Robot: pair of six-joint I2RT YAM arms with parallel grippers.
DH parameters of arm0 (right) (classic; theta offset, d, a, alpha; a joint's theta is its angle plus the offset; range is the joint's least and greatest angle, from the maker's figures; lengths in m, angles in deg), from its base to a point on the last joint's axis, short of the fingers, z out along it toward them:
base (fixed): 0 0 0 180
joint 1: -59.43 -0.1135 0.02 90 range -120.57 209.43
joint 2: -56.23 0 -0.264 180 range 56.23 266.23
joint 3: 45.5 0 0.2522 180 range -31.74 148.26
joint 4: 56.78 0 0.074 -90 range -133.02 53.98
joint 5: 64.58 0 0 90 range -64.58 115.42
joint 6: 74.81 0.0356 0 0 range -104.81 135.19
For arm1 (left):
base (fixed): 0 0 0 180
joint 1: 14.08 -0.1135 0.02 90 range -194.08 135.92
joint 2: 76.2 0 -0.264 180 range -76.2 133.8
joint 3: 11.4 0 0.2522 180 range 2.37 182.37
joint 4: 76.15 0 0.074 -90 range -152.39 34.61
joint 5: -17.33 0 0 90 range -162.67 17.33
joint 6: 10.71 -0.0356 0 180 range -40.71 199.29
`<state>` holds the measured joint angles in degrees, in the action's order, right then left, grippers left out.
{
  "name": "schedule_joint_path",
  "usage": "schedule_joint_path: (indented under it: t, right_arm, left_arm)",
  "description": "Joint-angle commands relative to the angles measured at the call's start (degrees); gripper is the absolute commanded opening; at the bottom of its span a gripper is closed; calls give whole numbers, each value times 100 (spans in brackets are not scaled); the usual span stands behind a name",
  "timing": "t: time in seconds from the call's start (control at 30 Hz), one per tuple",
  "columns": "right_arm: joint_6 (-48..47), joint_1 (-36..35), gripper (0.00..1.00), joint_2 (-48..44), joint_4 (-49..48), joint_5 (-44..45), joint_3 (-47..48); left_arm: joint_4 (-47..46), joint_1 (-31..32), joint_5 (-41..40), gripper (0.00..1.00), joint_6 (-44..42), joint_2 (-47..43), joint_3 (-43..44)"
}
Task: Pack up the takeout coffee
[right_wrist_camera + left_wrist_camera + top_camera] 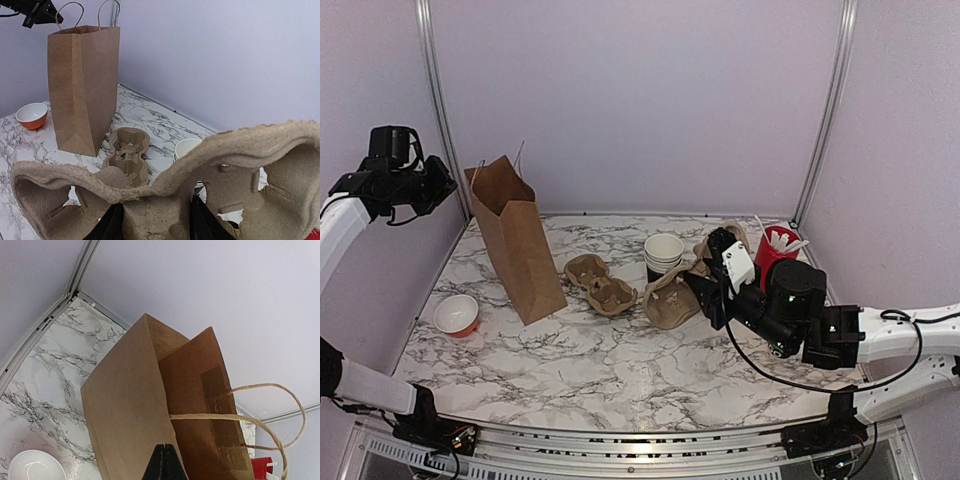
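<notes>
A stack of black takeout coffee cups (pixel 663 255), white inside and with no lids on, stands mid-table; its rim (pixel 187 147) peeks over the carrier in the right wrist view. My right gripper (pixel 702 290) (pixel 156 224) holds the middle of a pulp cup carrier (pixel 672 297) (pixel 225 170), tilted up just right of the cups. A tall brown paper bag (pixel 517 245) (pixel 150 415) (pixel 82 85) stands open at the left. My left gripper (pixel 448 188) (pixel 165 462) hangs high beside the bag's rim, shut with nothing between its fingers.
A second pulp carrier (pixel 601 284) (pixel 127 155) lies flat between bag and cups. An orange-and-white bowl (pixel 457 313) (pixel 35 470) (pixel 31 115) sits at the left. A red cup of white stirrers (pixel 775 248) stands behind my right arm. Walls close in on three sides.
</notes>
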<state>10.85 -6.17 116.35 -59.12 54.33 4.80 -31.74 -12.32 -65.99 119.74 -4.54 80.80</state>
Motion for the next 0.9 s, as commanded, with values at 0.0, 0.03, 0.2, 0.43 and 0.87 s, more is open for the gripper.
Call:
schedule_joint_path:
  t: [0.0,0.03,0.2,0.43,0.87]
  right_arm:
    - [-98,39,41,9,-180,-149,337]
    - [-129,43,41,9,-194,-194,370]
    - [-315,39,41,45,-286,-374,579]
    - [-268,39,41,72,-201,-368,640]
    - [-94,39,41,29,-107,-333,483]
  left_arm:
    - [504,184,-44,0,-935,107,683]
    - [617,239,-82,0,-1086,162,854]
    - [1124,560,-284,0,-1485,440,1548]
    - [1339,554,-1218,43,-824,-57,1042]
    - [1173,544,-252,54,-491,158,669]
